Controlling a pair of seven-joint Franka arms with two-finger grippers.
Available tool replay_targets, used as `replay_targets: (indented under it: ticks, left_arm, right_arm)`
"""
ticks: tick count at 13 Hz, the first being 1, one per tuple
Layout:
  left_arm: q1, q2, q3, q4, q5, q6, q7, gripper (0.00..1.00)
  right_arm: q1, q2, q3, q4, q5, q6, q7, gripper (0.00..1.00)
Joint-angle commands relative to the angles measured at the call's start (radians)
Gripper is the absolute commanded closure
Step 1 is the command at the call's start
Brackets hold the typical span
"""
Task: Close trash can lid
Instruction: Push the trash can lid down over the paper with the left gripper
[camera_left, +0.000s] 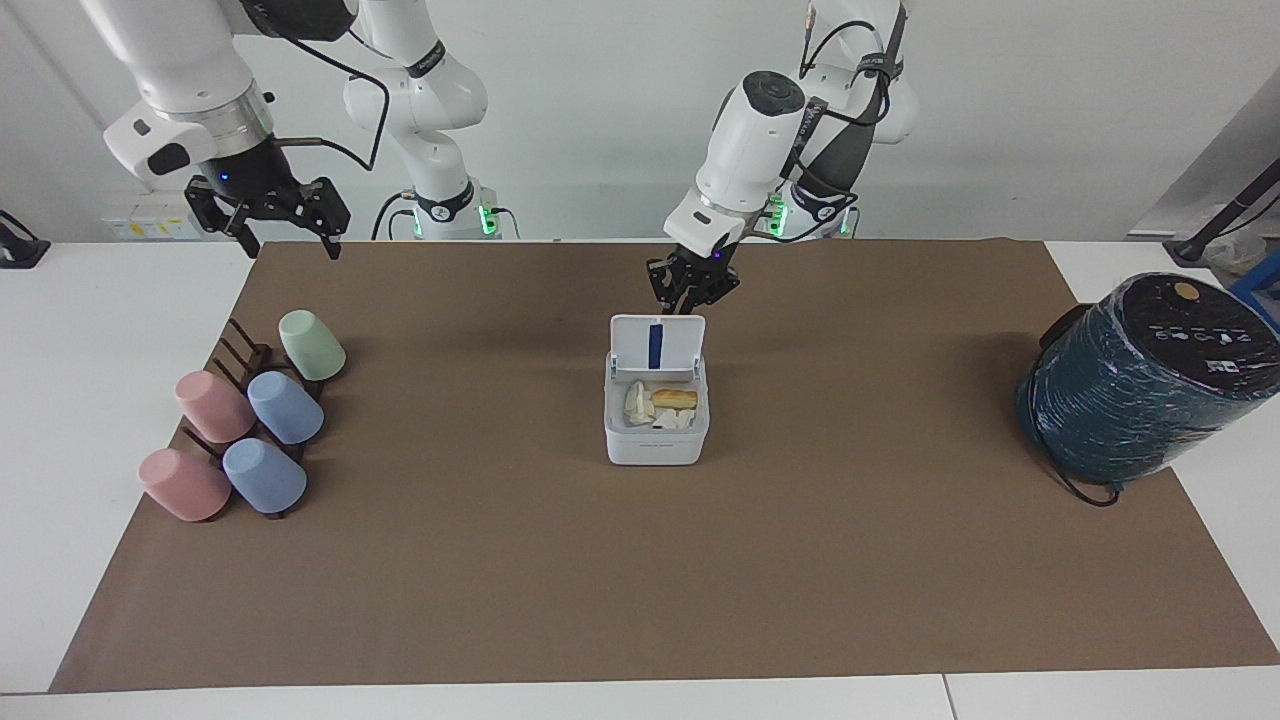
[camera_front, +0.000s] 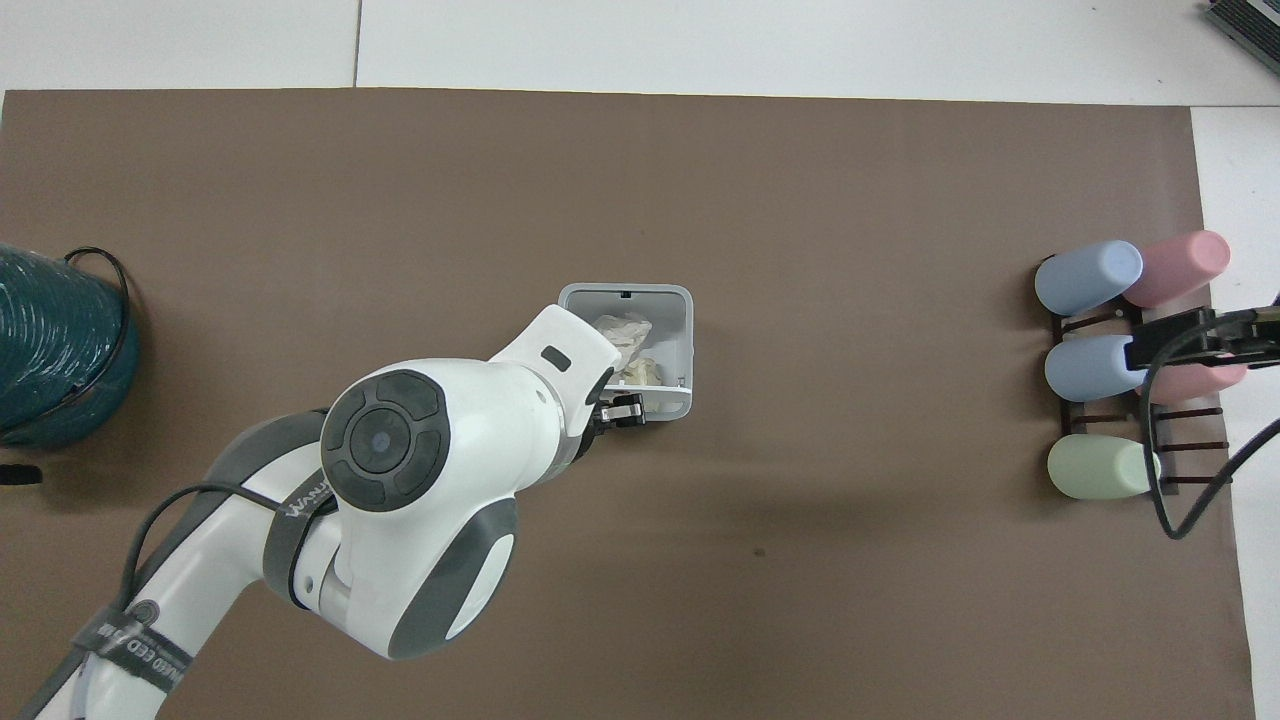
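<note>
The left arm's grey wrist band (camera_front: 300, 508) carries pale lettering that starts "WAN"; the rest cannot be made out. A second band (camera_front: 140, 645) lower on that arm reads roughly "EED", only partly legible

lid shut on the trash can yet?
No: in the facing view the lid stands upright at the trash can rim nearer the robots, blue strip showing, trash visible inside.

arms: white, grey joint caps | claws: black | cables: black
</note>
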Motion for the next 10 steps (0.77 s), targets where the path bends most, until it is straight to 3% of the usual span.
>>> replay_targets:
  ticks: [1,7,10]
  left_arm:
    - [-0.015,0.033,0.015,0.000,-0.039,0.114,-0.021,0.74]
    - [0.000,0.093,0.015,0.007,-0.084,0.252,-0.020,0.74]
    - [-0.003,0.171,0.015,0.044,-0.091,0.286,-0.020,0.75]
  right_arm:
    - [-0.007,-0.017,0.004,-0.018,0.022,0.007,0.010,0.00]
    - [-0.007,-0.017,0.004,-0.018,0.022,0.007,0.010,0.00]
    - [-0.007,-0.017,0.004,-0.018,0.023,0.007,0.010,0.00]
